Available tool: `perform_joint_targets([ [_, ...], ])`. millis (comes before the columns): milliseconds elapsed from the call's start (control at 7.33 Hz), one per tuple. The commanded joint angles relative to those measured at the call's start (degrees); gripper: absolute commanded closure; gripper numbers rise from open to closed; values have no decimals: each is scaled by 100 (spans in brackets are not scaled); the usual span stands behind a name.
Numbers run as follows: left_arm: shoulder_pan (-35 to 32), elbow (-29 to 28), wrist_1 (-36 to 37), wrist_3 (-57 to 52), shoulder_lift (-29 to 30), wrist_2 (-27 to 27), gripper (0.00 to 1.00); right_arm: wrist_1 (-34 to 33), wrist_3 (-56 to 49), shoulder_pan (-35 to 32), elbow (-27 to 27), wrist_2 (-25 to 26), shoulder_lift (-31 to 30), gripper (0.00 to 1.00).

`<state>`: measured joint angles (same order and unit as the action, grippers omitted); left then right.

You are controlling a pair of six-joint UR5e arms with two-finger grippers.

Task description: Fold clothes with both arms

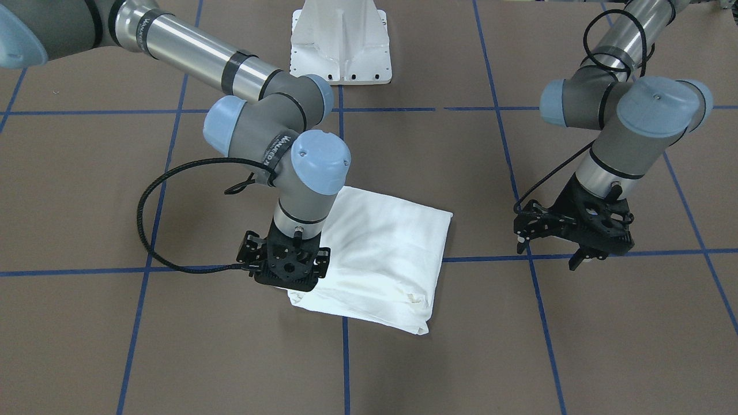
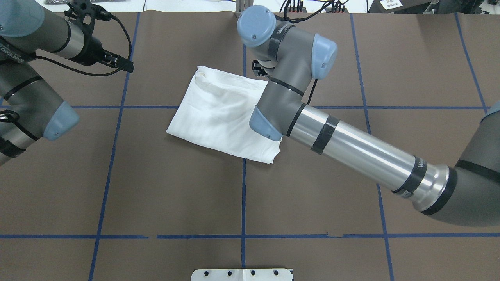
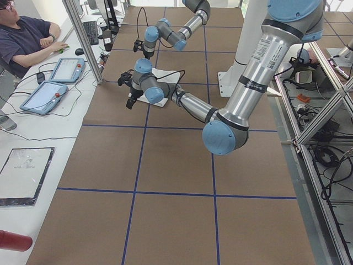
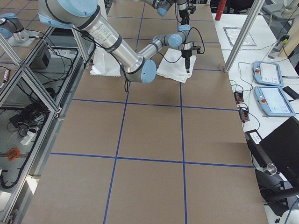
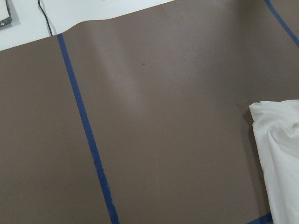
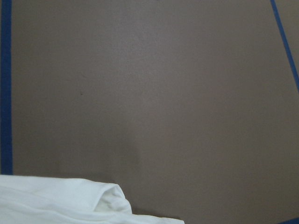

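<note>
Shirt [image 1: 386, 253]: white, folded to a rough rectangle, flat on the brown tabletop [image 1: 461, 346] at mid-table.
Right gripper [image 1: 286, 271]: pointed down over one corner of the shirt; its jaws are hidden, so I cannot tell whether it is open, closed or gripping.
Left gripper [image 1: 576, 253]: above bare tabletop, well apart from the shirt; it is open.

Matte brown tabletop [image 2: 175, 187] gridded with blue tape lines [image 2: 243, 195], white bench [image 3: 33, 127] along one long edge carrying two teach pendants [image 3: 44, 96], seated person [image 3: 27, 36], aluminium frame posts [image 3: 83, 41], even indoor light.
</note>
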<state>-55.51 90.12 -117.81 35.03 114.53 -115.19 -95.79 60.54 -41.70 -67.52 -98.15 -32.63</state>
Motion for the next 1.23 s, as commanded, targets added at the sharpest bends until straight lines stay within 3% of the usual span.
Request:
perform_joint_targets([
  [0,-21,739,265,-318,-743,-30,0,-254,-1337,-679,-889,-825,-634,0],
  [273,-615,1522,1361,-1538,-1115,-108,0,-291,-2969,-1512,-2146,-1395,-2004,0],
  [409,-1132,1561,1609,-1925,-1282,-726,0,-273,-3813,-1917,-2438,-1747,-2550,0],
  [545,-1642,1500,1603,-2521,-1649,-1098,0,-238,-4779,-2365,-2624,-2073,-3121,0],
  [818,-2312,1395,1638,-2782,-2257,-1189,0,-229,-6704,-3419,-2635,-2750,-4228,0],
  [1091,-2684,1447,1585,-2826,-2978,-1295,0,329,-6810,-4019,-2600,-2736,-5529,0],
])
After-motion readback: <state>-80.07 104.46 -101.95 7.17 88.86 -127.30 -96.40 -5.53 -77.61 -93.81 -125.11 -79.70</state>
